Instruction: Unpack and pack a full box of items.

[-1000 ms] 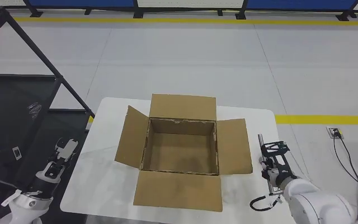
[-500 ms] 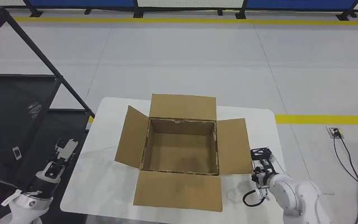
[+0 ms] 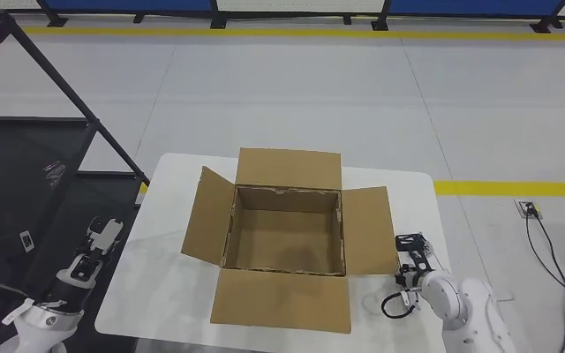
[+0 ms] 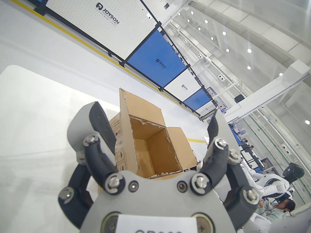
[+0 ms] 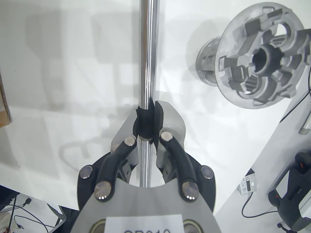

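Observation:
An open cardboard box [image 3: 287, 238] stands in the middle of the white table [image 3: 168, 265], flaps spread, its inside bare. My right gripper [image 5: 148, 112] is shut on a shiny steel rod [image 5: 149, 37] just above the table, beside the box's right flap. In the top view the right gripper [image 3: 411, 251] is at the table's front right. A grey cast metal hub [image 5: 262, 64] lies on the table close to the rod. My left gripper [image 4: 156, 116] hangs open and holds nothing. In the top view that left gripper [image 3: 104, 231] is off the table's left edge, pointing toward the box [image 4: 150, 141].
A black metal frame [image 3: 97, 132] stands left of the table, near the left arm. A black cable [image 3: 393, 304] loops at the table's front right corner. One corner of the box flap [image 5: 3, 107] shows beside the rod. A yellow floor line [image 3: 494, 187] runs behind the table.
My right arm has come in toward the box's right flap and lower over the table, still holding the rod. The left arm has not moved.

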Robot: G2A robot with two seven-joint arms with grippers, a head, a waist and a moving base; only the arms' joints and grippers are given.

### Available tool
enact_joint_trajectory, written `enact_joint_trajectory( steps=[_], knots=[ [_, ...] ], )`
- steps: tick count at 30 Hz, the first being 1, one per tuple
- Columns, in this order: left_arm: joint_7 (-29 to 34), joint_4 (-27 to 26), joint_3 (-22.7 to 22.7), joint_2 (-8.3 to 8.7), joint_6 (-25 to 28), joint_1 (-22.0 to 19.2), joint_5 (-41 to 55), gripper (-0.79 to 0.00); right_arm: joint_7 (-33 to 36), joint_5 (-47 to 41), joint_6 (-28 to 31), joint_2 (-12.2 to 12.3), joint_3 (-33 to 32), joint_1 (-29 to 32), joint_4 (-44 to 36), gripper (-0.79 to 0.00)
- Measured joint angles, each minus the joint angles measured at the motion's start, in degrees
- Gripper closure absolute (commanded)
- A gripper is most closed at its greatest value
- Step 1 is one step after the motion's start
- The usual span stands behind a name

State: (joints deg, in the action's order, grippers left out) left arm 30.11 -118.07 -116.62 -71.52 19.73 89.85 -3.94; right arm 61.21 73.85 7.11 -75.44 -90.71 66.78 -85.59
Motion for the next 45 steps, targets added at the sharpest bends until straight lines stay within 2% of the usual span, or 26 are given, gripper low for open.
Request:
enact_joint_trajectory(
  steps=[2,8,13,20,21,22,23,24,27,31,34,39,45],
  knots=[
    [0.0,0.0,0.0,0.0,0.0,0.0,0.0,-0.785,-0.41,-0.42,-0.23,0.07,0.01,0.06,0.2,-0.354],
    [0.0,0.0,0.0,0.0,0.0,0.0,0.0,-0.785,-1.73,-1.38,-0.78,0.4,-0.67,1.39,-2.14,-0.388],
    [0.0,0.0,0.0,0.0,0.0,0.0,0.0,-0.785,-2.53,-1.31,-1.64,0.71,-1.45,2.95,-6.37,-0.382],
    [0.0,0.0,0.0,0.0,0.0,0.0,0.0,-0.785,-7.02,-6.16,-2.28,1.03,-4.76,8.19,-18.84,-0.403],
    [0.0,0.0,0.0,0.0,0.0,0.0,0.0,-0.785,-7.58,-6.92,-2.59,1.06,-5.38,8.96,-20.69,-0.431],
    [0.0,0.0,0.0,0.0,0.0,0.0,0.0,-0.785,-8.08,-7.65,-2.98,1.09,-6.02,9.71,-22.47,-0.508],
    [0.0,0.0,0.0,0.0,0.0,0.0,0.0,-0.785,-8.84,-8.83,-3.41,1.12,-6.89,10.6,-24.71,-0.529],
    [0.0,0.0,0.0,0.0,0.0,0.0,0.0,-0.785,-9.59,-9.99,-3.64,1.13,-7.61,11.2,-26.26,-0.613],
    [0.0,0.0,0.0,0.0,0.0,0.0,0.0,-0.785,-12.92,-16.08,-2.47,1.15,-9.99,12.61,-30.02,-0.785],
    [0.0,0.0,0.0,0.0,0.0,0.0,0.0,-0.785,-14.63,-25.2,2.51,1.39,-11.52,12.01,-29.44,-0.785],
    [0.0,0.0,0.0,0.0,0.0,0.0,0.0,-0.785,-11.53,-29.98,5.87,1.78,-10.37,9.09,-25.87,-0.785],
    [0.0,0.0,0.0,0.0,0.0,0.0,0.0,-0.785,-6.64,-33.54,7.88,2.32,-7.05,3.37,-19.12,-0.785],
    [0.0,0.0,0.0,0.0,0.0,0.0,0.0,-0.785,-4.61,-36.26,10.7,2.68,-2.49,-0.85,-14.55,-0.785]
  ],
)
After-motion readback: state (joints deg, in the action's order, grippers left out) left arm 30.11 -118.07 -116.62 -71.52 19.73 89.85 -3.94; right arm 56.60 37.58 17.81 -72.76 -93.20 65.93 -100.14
